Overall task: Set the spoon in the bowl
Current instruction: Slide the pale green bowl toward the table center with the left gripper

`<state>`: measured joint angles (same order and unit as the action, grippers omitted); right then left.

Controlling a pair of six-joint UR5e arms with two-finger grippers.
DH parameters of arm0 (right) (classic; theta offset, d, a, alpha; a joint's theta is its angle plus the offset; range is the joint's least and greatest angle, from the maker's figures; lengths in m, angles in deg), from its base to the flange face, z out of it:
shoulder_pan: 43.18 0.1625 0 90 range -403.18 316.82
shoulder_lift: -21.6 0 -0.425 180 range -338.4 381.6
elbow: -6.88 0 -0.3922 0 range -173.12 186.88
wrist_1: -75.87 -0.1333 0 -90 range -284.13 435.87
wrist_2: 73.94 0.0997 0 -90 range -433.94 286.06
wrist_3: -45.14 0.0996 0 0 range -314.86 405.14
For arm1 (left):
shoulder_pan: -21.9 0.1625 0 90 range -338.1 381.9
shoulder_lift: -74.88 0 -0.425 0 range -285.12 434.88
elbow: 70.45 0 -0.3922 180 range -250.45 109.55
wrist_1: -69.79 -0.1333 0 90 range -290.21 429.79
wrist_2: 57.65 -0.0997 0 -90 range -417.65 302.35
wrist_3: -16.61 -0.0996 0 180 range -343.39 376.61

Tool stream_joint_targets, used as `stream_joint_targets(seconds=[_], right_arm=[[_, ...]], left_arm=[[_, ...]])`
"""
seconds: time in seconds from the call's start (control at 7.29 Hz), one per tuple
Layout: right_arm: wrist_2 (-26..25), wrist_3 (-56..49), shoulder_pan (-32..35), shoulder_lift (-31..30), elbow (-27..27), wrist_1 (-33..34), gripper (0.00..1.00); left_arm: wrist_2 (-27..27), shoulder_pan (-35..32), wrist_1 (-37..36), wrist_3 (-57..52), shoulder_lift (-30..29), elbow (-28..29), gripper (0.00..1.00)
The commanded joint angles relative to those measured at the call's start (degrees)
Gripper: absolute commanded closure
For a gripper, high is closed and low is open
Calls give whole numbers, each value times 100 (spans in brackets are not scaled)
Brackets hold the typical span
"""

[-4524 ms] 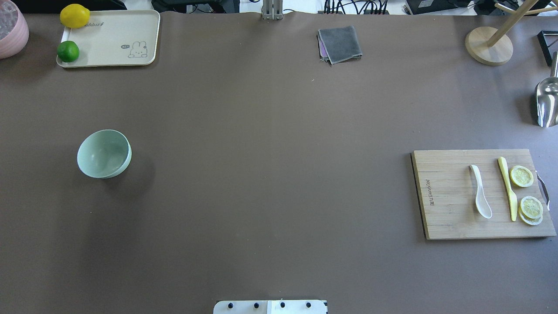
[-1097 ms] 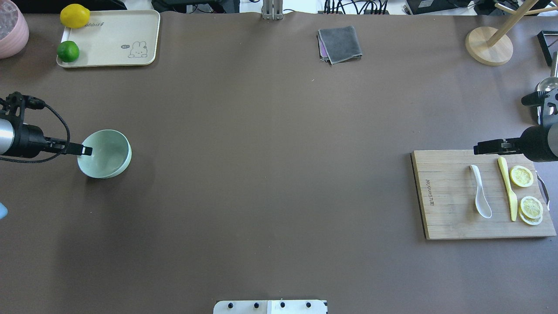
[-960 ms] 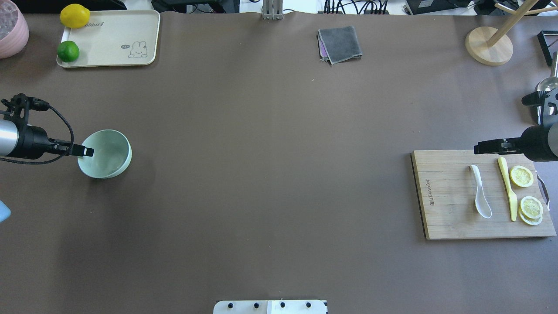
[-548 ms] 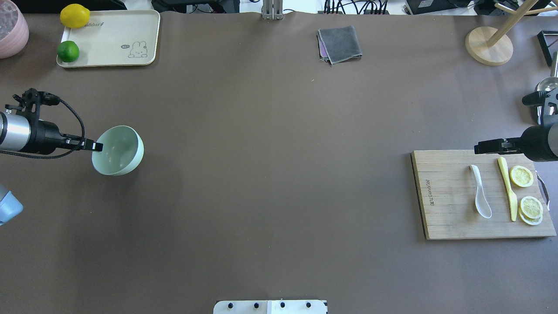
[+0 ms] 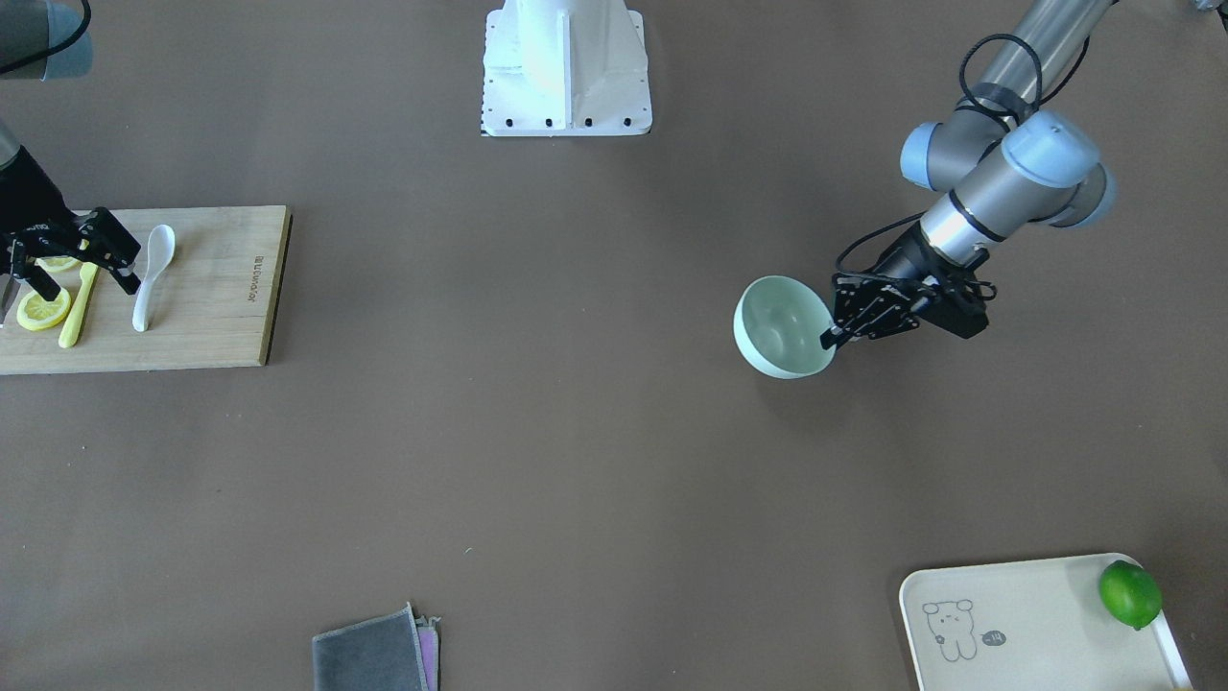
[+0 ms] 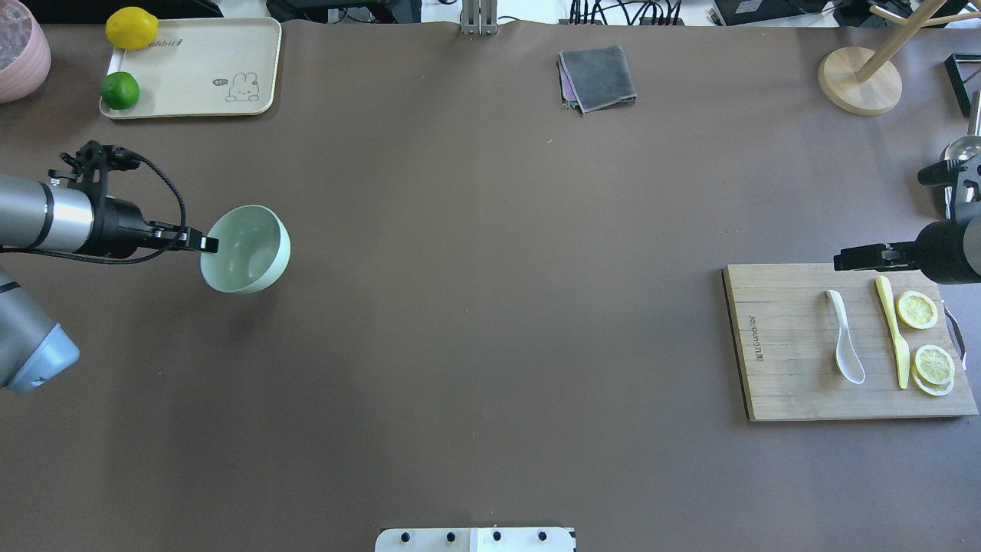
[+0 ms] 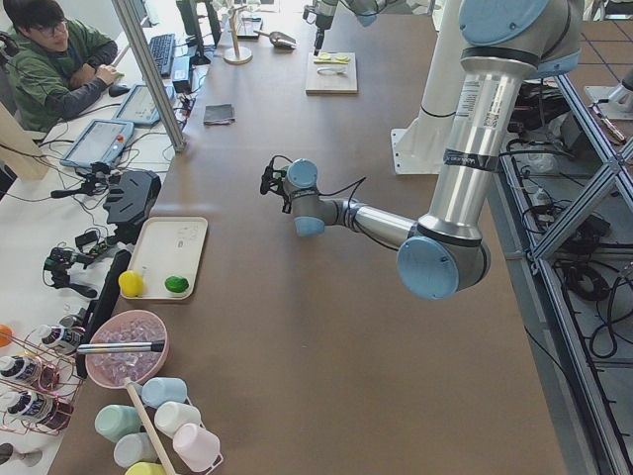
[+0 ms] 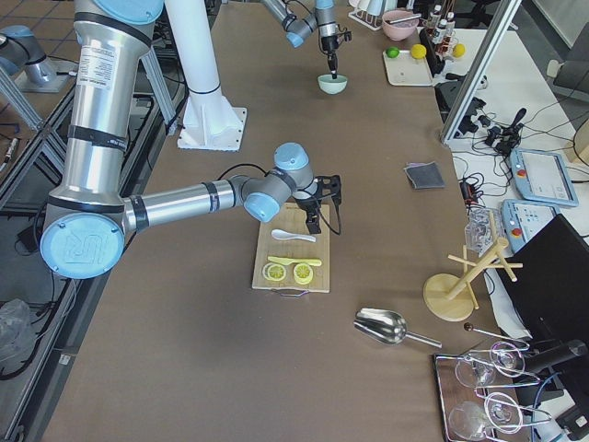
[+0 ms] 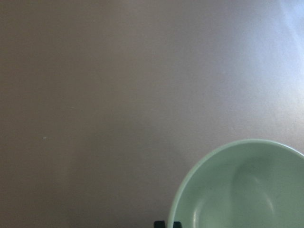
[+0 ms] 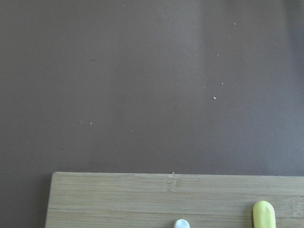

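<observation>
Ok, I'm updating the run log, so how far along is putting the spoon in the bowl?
Done: nothing final yet; the bowl is empty. In hand: the left tool is shut on the bowl's rim, and the right tool hangs open above the cutting board near the spoon. Left: grasp the spoon and set it in the bowl.

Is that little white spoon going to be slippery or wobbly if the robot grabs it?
Probably slippery: the spoon looks glossy and smooth. It is likely stiff, holding its curve on the cutting board. Its rounded scoop might rock when nudged.
</observation>
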<state>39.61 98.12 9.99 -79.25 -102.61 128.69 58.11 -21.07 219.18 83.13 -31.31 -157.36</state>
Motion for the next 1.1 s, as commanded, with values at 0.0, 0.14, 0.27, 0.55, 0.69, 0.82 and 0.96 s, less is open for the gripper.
stream_joint_targets(seconds=[0.0,0.14,0.27,0.55,0.69,0.82,0.96], right_arm=[[0,10,-9,-5,6,0,1],[0,19,-9,4,24,0,1],[0,1,-9,4,33,0,1],[0,1,-18,13,42,0,1],[0,1,-18,21,42,0,1],[0,1,-18,21,42,0,1],[-9,1,-26,39,50,9,1]], left_arm=[[-657,638,-1274,422,-943,-246,100],[-1217,1102,-1777,502,-1339,-212,100],[-1536,1411,-2060,502,-1551,-203,86],[-1705,1432,-2081,485,-1554,-221,2],[-1706,1414,-2081,467,-1510,-282,2],[-1697,1388,-2081,458,-1501,-308,2],[-1567,1057,-2098,371,-1362,-396,2]])
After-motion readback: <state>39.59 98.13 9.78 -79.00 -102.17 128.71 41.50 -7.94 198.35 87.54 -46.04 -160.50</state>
